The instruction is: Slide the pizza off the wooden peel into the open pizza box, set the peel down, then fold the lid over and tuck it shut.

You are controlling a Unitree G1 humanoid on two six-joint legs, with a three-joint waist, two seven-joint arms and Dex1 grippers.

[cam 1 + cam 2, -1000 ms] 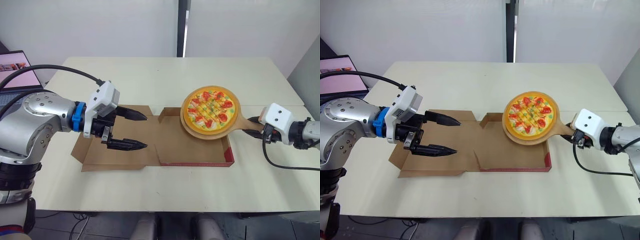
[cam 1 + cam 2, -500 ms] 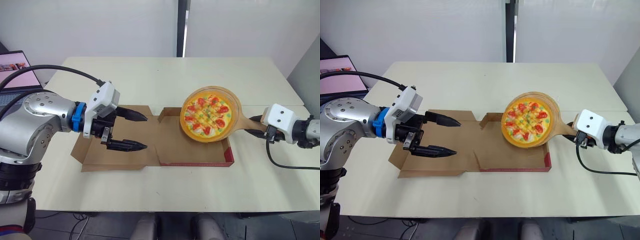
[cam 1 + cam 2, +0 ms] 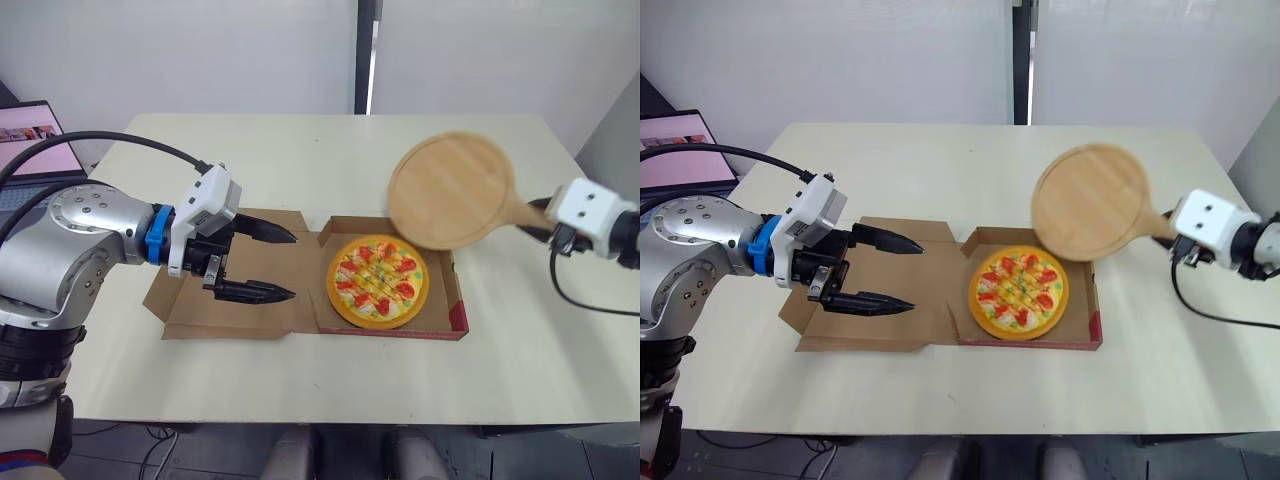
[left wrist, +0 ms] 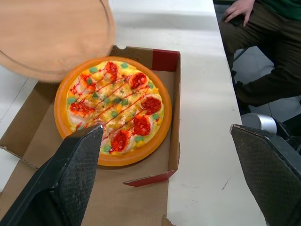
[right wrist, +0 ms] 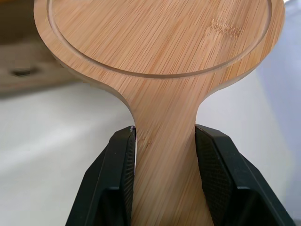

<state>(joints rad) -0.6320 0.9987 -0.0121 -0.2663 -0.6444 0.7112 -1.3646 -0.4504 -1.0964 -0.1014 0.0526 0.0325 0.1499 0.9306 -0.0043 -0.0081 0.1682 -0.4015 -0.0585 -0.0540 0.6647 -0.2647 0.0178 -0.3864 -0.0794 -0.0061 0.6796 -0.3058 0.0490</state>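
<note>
- In the right wrist view, the right gripper (image 5: 164,141) pinches the wooden peel (image 3: 452,190) by its handle, one finger on each side; the left wrist view takes in a seated person's hand (image 4: 240,8) past the table's edge.
- The pizza (image 3: 378,281) lies flat in the pizza box (image 3: 440,322); the lid (image 3: 190,318) lies open to the robot's left, with the left gripper (image 3: 293,265) spread wide over it.
- The peel's long axis runs left to right, handle toward the robot's right; its round blade is tilted and raised over the box's far right corner.
- The box sits on a cream table (image 3: 300,380); white wall panels stand behind, and a laptop screen (image 3: 30,125) shows at far left.
</note>
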